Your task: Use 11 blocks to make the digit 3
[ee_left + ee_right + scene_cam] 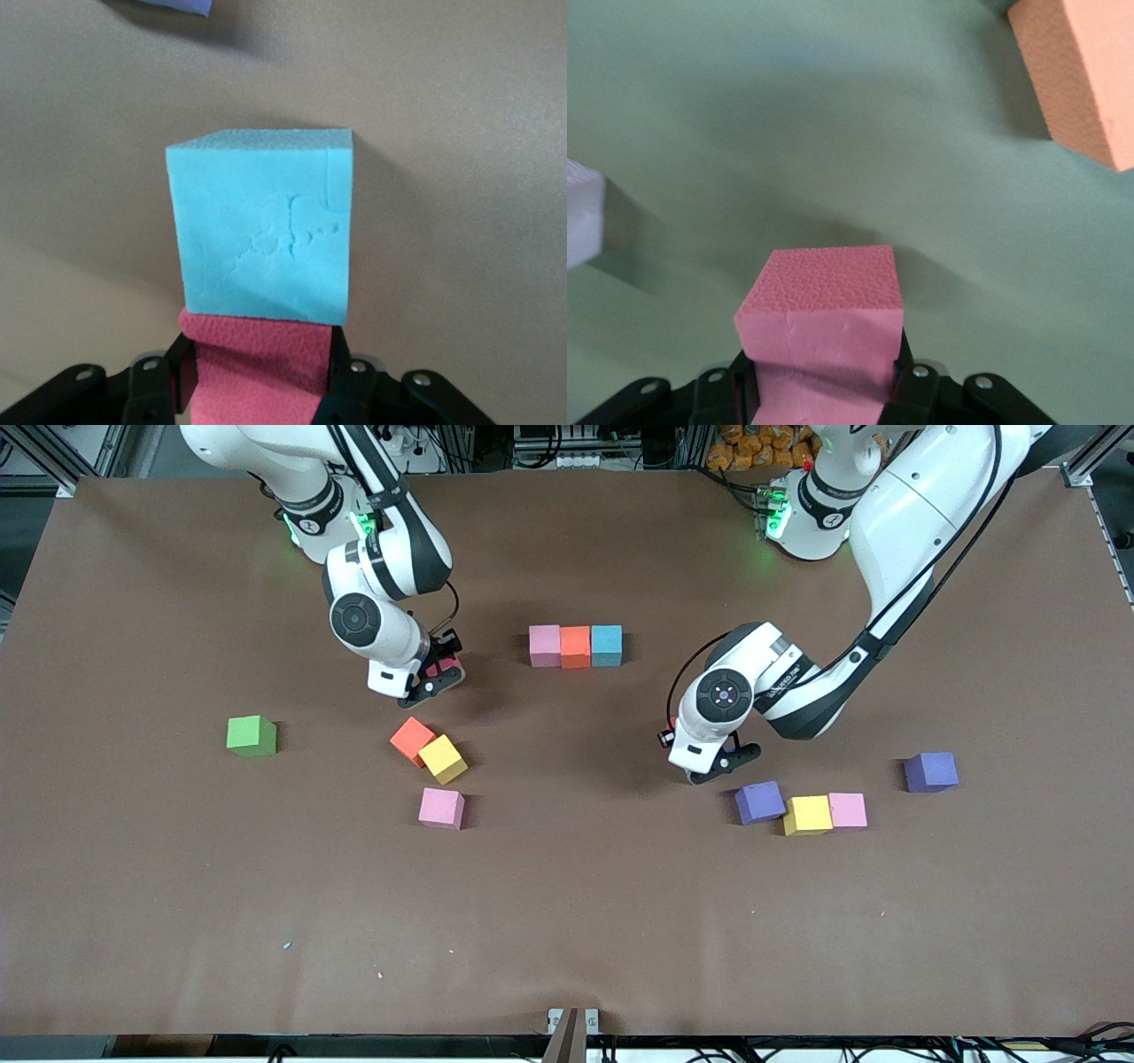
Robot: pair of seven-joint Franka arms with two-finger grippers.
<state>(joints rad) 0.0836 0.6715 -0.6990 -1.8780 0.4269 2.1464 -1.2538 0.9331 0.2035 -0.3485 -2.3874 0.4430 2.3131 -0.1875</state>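
Observation:
A row of three touching blocks, pink [544,645], orange [575,646] and light blue [607,645], lies mid-table toward the robots' bases. My left gripper [728,762] [261,354] is low at the table, closing on a dark red block [261,376]. A light blue block [261,226] touches that block; the wrist mostly hides both in the front view. My right gripper [436,682] [824,363] is shut on a pink block [819,305], beside the loose orange block [412,740] [1081,71].
A yellow block [442,759] touches the loose orange one, with a pink block [441,808] nearer the camera. Purple [760,802], yellow [807,815] and pink [848,810] blocks sit by my left gripper, another purple [931,771] farther out. A green cube [252,736] stands toward the right arm's end.

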